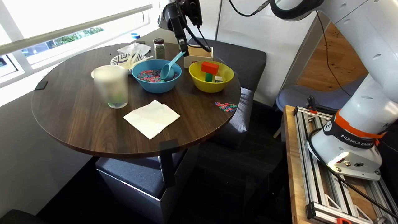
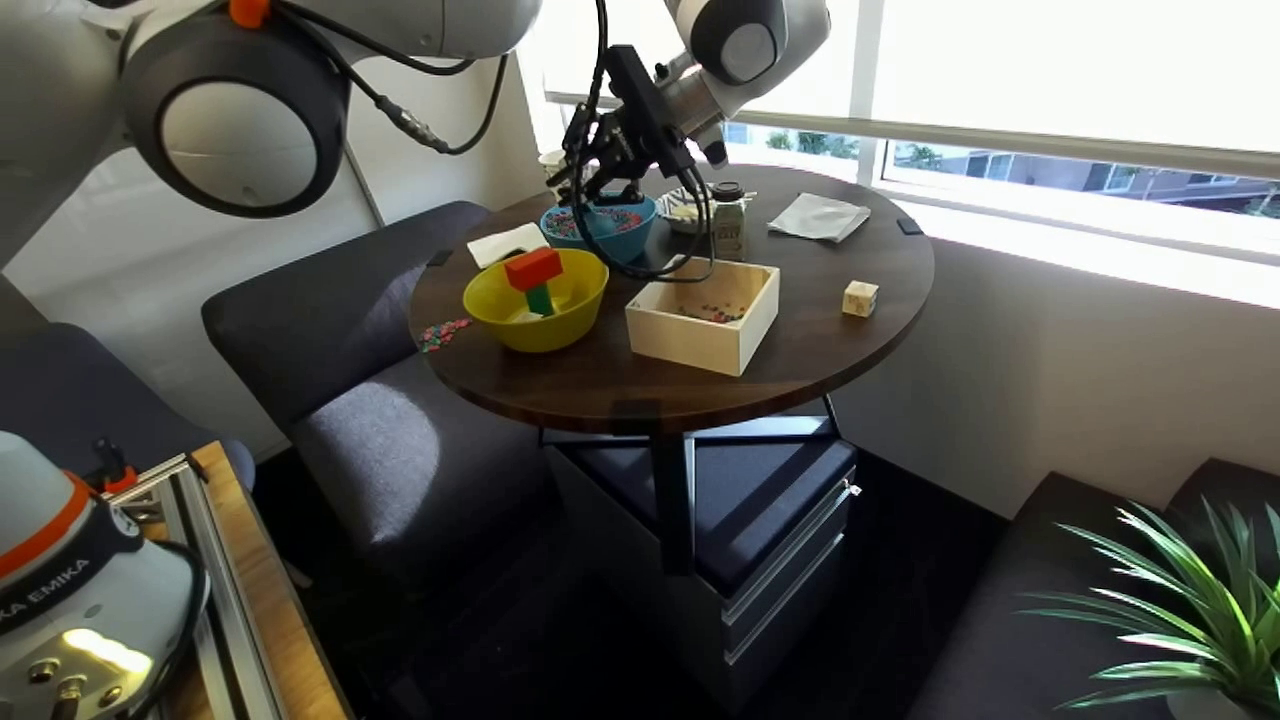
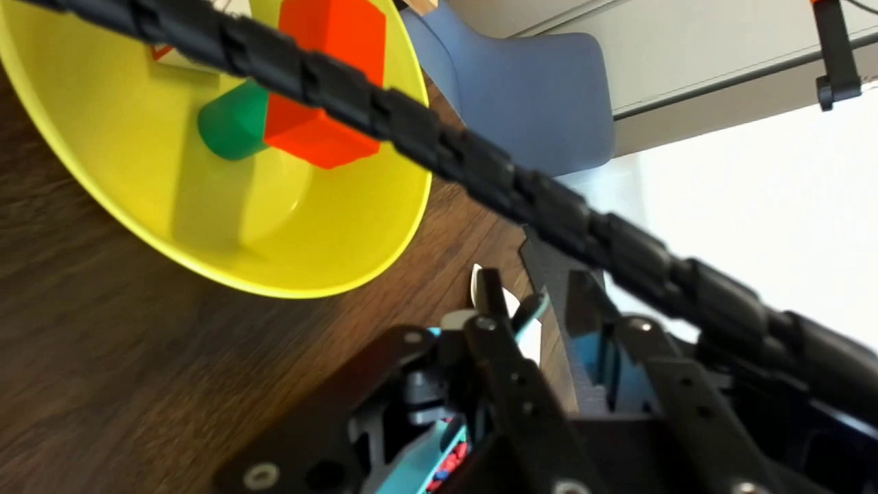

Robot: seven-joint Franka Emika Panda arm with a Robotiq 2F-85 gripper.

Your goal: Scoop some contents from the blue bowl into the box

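The blue bowl holds a heap of pinkish-purple and dark bits, the contents. A teal scoop rests in the bowl with its handle leaning up over the rim. My gripper points down at the handle's upper end. In the wrist view my gripper has its fingers apart. The scoop handle passes behind one finger, its tip showing in the gap; I see no grip on it. The box, light wood, stands beside the bowls with some bits inside. The gripper partly hides the blue bowl.
The yellow-green bowl holds red, green and white blocks beside the blue bowl. A spice jar, paper bowl, cup and napkin stand around. Loose bits lie near the table edge. A cable hangs by the gripper.
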